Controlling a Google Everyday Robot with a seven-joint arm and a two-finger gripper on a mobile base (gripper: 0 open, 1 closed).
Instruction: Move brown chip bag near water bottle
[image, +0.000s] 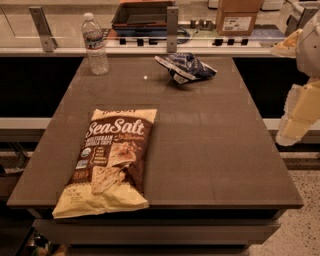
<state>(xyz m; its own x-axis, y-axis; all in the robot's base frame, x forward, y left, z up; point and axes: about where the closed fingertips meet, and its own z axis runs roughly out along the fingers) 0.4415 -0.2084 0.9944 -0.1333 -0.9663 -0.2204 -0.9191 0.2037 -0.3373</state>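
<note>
The brown chip bag (111, 158) lies flat on the near left part of the dark table (215, 150), its cream bottom end at the front edge. The water bottle (95, 44) stands upright at the table's far left corner, well apart from the bag. My gripper (298, 116) hangs off the table's right side, at the end of the cream-coloured arm, far from both and holding nothing that I can see.
A smaller blue-and-white snack bag (186, 68) lies at the far middle of the table. Behind the table runs a counter with metal posts (172, 27), a dark tray (144, 15) and a cardboard box (239, 15).
</note>
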